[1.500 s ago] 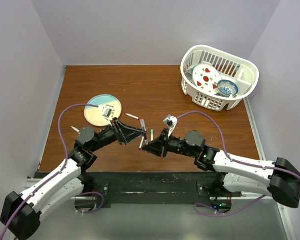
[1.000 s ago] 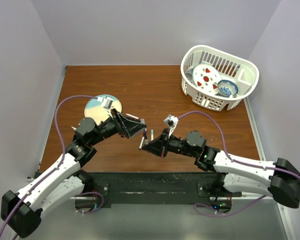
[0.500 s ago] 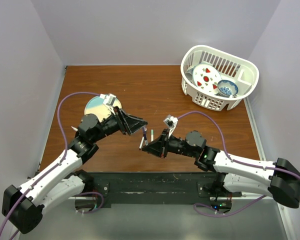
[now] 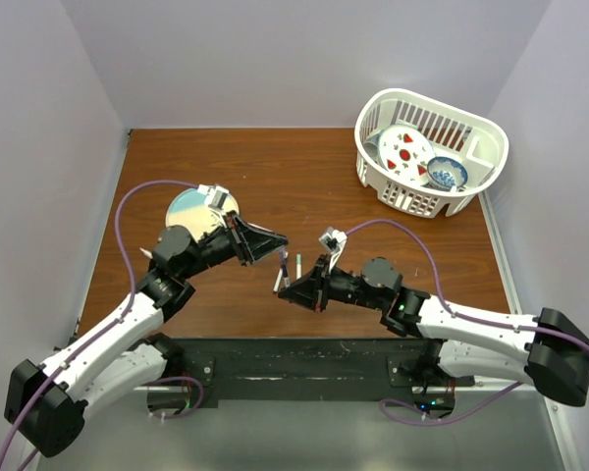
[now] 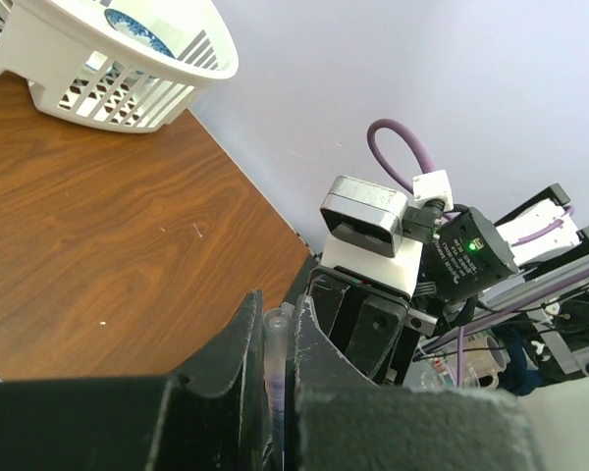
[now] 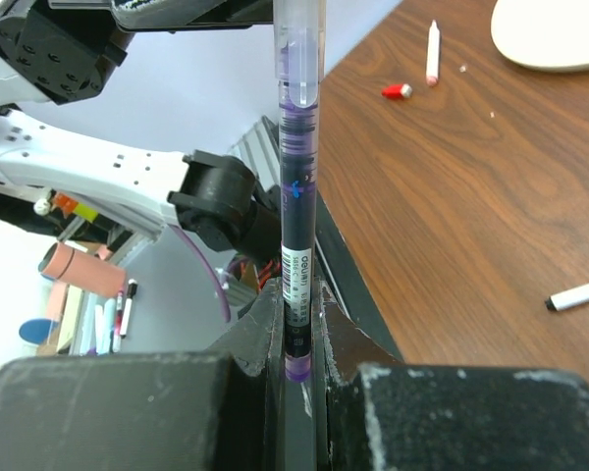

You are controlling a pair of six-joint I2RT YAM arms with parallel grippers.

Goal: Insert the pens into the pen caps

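Now, slim glossy purple pen (image 6: 297,196) pinched in right hand (image 6: 296,324); translucent tubular cap (image 5: 276,373) pinched in left hand (image 5: 275,314).

Purple pen (image 6: 296,196): dark barrel, white print, translucent upper section. Upright, lower end clamped in right gripper (image 6: 296,329).
Cap (image 5: 275,368): translucent tube, purple tint, open end down. Pinched in left gripper (image 5: 275,329).
White pen (image 6: 433,44): red tip, flat on table (image 6: 491,206).
Red cap (image 6: 397,91): on its side, near white pen's tip.
Green-ended pen (image 4: 299,265): flat on table, just beside held pen.
Small white pen (image 4: 147,253): flat, far left, well apart from others.
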